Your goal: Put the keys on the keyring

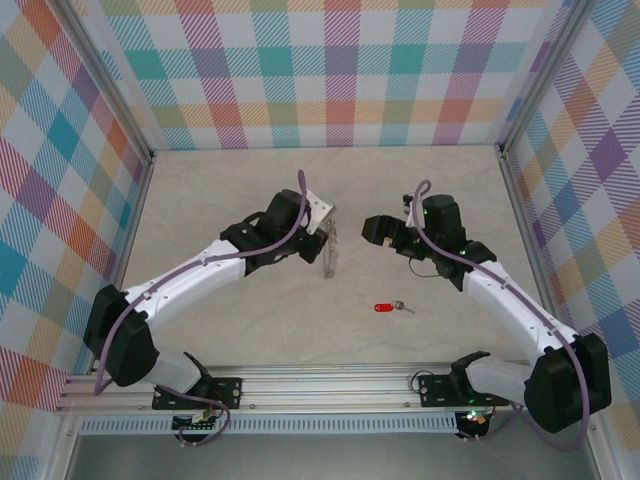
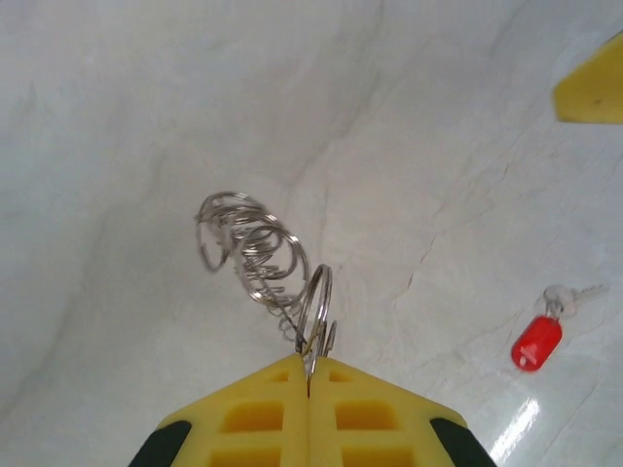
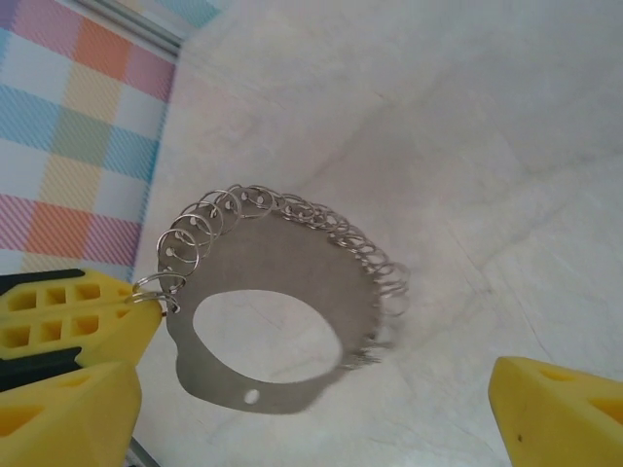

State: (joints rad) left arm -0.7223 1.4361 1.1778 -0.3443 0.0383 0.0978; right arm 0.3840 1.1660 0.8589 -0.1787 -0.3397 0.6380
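Left wrist view: the left tool (image 2: 310, 368) clamps a wire loop of the grey metal keyring (image 2: 263, 258). The right tool (image 3: 311, 404) gapes; the keys (image 2: 537, 341), red-tagged, lie on the marbled desk (image 2: 146, 117).

Keys (image 1: 390, 307) on table (image 1: 250, 335), right of keyring (image 1: 330, 255)

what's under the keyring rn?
Bare table only, seen below it and through its hole. The keyring hangs from the shut left gripper; the keys lie off to the side. The patch behind its grey metal is covered.
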